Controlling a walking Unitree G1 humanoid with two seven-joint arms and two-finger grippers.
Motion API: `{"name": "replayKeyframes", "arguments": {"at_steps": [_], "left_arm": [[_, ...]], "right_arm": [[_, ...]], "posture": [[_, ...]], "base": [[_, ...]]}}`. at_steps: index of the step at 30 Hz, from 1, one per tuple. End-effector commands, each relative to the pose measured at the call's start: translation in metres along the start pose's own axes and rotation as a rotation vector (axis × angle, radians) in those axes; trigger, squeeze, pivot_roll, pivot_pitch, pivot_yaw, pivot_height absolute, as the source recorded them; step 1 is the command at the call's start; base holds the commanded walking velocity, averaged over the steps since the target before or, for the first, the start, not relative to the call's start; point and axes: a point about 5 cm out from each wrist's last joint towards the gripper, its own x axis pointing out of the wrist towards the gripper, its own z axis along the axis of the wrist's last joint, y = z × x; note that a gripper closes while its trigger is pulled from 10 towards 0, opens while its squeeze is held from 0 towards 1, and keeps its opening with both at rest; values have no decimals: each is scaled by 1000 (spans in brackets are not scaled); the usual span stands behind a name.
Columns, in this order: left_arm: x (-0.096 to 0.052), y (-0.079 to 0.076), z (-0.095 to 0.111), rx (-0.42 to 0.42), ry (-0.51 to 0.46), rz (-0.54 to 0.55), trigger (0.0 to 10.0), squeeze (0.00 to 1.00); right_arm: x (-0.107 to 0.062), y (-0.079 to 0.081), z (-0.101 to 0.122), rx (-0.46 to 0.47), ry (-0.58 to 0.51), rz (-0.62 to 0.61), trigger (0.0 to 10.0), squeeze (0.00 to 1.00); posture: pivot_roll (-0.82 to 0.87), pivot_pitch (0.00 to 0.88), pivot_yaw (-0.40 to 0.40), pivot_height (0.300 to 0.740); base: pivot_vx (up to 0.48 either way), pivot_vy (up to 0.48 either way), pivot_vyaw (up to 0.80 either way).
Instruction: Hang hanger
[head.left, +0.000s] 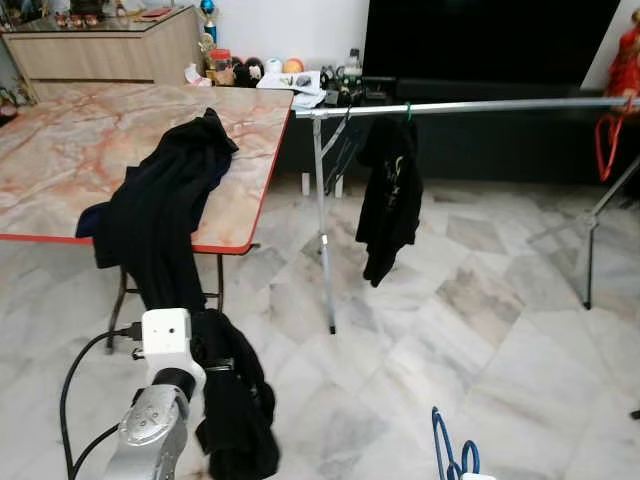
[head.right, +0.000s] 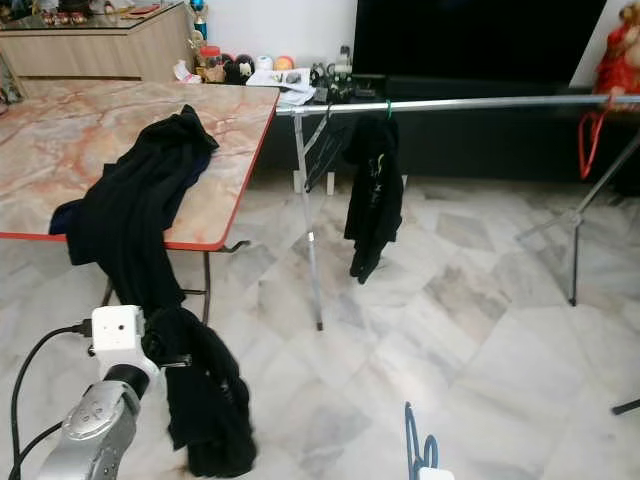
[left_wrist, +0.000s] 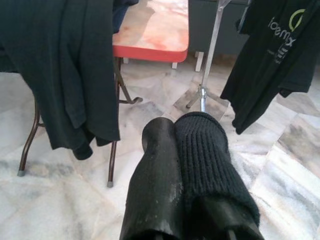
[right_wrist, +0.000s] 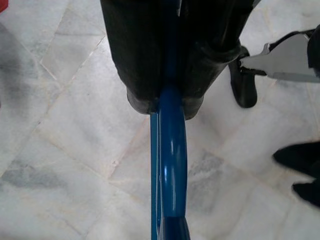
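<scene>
Right tool (right_wrist: 167, 100) clamping blue hanger (right_wrist: 172, 165), above bare floor (right_wrist: 65, 165)

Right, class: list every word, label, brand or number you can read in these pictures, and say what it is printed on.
"oem" is the readable part of pale and green print on the black T-shirt hanging from the metal rail; the remaining letters are folded away.
A smaller line beneath it: too blurred to read.
Jars and bottles on the far shelf: labels too small to read.
</scene>
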Motion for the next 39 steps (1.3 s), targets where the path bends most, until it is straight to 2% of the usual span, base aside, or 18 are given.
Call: {"name": "replayKeyframes", "arguments": {"at_steps": [1, 9, 39], "left_arm": [[0, -2, 6, -7, -24, -10, 10000, 0], [0, -2, 7, -8, -23, -11, 10000, 0], [-2, -2, 6, -3, -18, -24, 10000, 0]], "right_arm": [[0, 1, 0, 12, 7, 3, 10000, 0], [0, 3, 0, 12, 10, 5, 10000, 0], [-1, 4, -5, 2, 19, 15, 10000, 0]], "posture": [[21, 61, 48, 740], [21, 62, 49, 740], [19, 33, 57, 740]], "base": [[0, 330, 0], [0, 337, 0], [0, 480, 0]]}}
